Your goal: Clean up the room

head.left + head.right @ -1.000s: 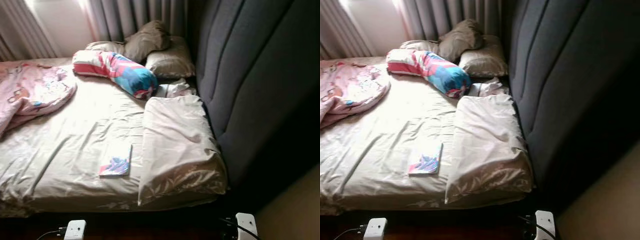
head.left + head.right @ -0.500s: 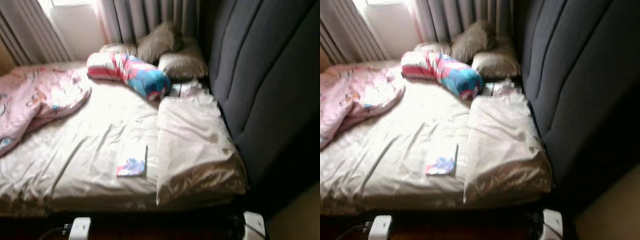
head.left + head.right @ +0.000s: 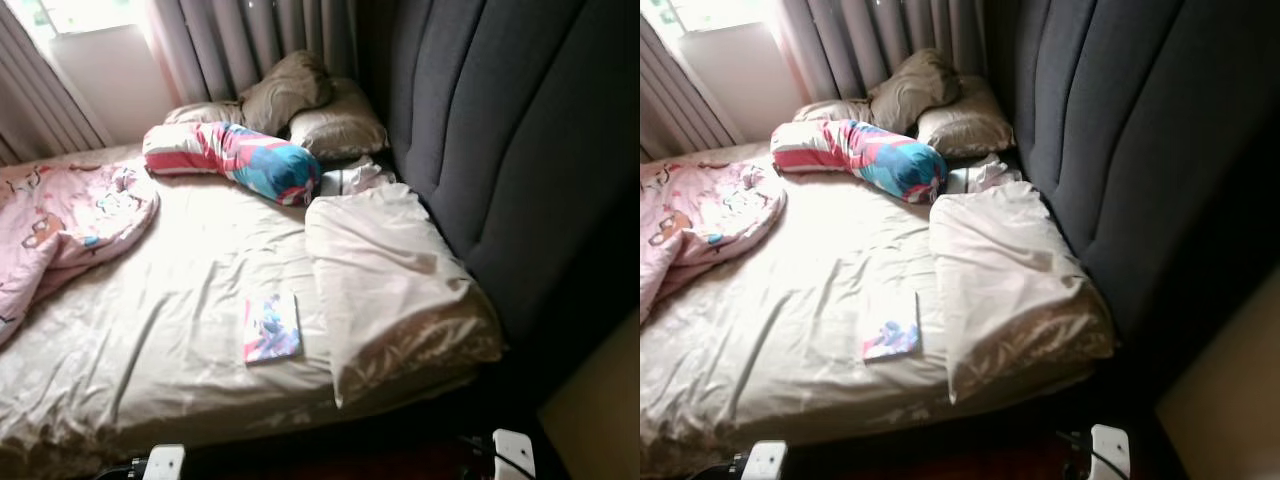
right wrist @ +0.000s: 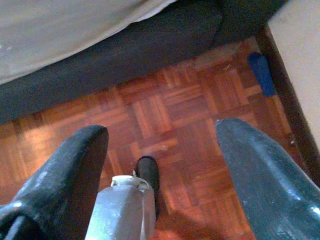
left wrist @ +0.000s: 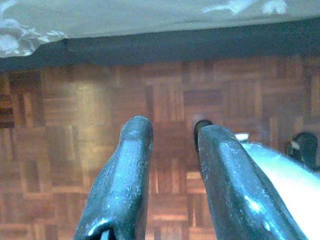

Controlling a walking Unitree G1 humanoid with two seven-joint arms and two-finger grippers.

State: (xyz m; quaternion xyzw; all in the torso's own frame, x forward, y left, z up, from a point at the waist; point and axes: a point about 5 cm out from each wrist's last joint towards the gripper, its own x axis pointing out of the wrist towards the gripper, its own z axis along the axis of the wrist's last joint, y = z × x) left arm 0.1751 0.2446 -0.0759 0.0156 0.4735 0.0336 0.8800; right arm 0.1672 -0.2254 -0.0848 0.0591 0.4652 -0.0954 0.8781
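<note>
A small colourful book (image 3: 271, 327) lies flat on the beige bed sheet (image 3: 170, 300) near the front edge, just left of a large beige pillow (image 3: 390, 280). Further back lie a striped pink and blue bolster (image 3: 235, 158) and a crumpled pink blanket (image 3: 60, 225) at the left. Both arms hang low beside the bed. My left gripper (image 5: 172, 130) is narrowly open over the parquet floor (image 5: 75, 115). Over the same floor by the bed base, my right gripper (image 4: 160, 132) is wide open and holds nothing.
A tall dark grey headboard (image 3: 500, 150) runs along the right of the bed. Two brown pillows (image 3: 335, 122) and a small white cloth (image 3: 350, 178) lie at its head. Grey curtains (image 3: 250, 40) hang behind. A blue scrap (image 4: 261, 73) lies by the skirting.
The whole picture has shifted and sharpened, so the camera moved and the bed is seen from a slightly different angle. Nothing on the bed has moved.
</note>
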